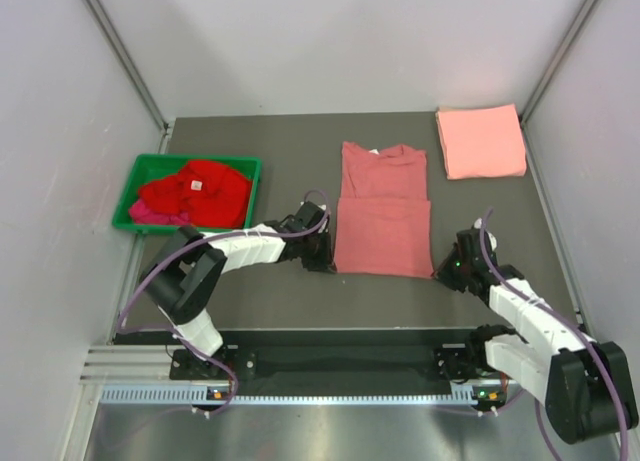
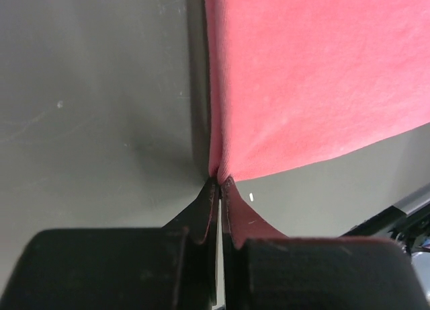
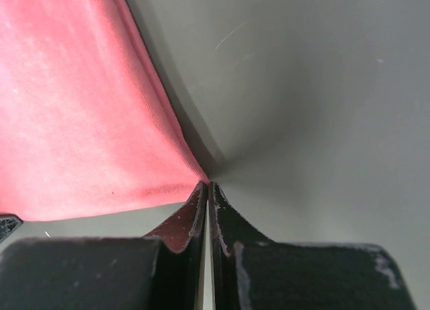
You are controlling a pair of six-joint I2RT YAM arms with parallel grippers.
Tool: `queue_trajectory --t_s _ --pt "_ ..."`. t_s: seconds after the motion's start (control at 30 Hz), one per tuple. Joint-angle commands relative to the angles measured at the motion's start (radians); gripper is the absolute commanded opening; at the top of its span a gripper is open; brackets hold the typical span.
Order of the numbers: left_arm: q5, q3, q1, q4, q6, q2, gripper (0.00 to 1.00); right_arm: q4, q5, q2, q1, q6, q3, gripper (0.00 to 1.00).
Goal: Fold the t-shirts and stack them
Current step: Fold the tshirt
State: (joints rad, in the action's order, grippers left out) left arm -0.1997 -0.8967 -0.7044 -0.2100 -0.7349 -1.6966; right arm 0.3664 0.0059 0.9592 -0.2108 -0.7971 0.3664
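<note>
From above, the dusty rose-red t-shirt [image 1: 383, 216] lies flat in the middle of the desk [image 1: 270, 146], collar to the far side, with a fold line across its middle. The left claw [image 1: 325, 259] stands at its near left corner and the right claw [image 1: 447, 271] at its near right corner, but this view does not show the fingers. The wrist views do: each claw is clenched on a corner of the cloth, which rises a little from the desk to the fingertips [image 2: 198, 216]. Only the top view shows the folded salmon pink t-shirt [image 1: 481, 141] at the far right corner. It also shows the green bin [image 1: 190, 160] at the left, with a bright red t-shirt [image 1: 200, 189] and a magenta one [image 1: 148, 213] inside.
</note>
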Motion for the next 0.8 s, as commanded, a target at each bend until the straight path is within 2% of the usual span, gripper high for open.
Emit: queue_trajectory --t_s 0.0,0.23,0.53,0.77 --pt "0.086 -0.004 -0.013 -0.080 0.008 0.046 0.00 0.069 0.089 -0.045 0.027 0.013 0.002 0.00" --pt "0.078 0.010 -0.061 -0.074 -0.014 0.090 0.00 0.130 0.078 -0.097 0.027 0.033 0.006 0.00" --pt "0.190 -0.024 -0.184 -0.258 -0.057 0.248 0.00 0.337 0.071 -0.292 0.025 0.016 0.069 0.00" --pt "0.250 -0.033 -0.237 -0.308 -0.081 0.328 0.00 0.431 0.069 -0.407 0.025 0.035 0.169 0.00"
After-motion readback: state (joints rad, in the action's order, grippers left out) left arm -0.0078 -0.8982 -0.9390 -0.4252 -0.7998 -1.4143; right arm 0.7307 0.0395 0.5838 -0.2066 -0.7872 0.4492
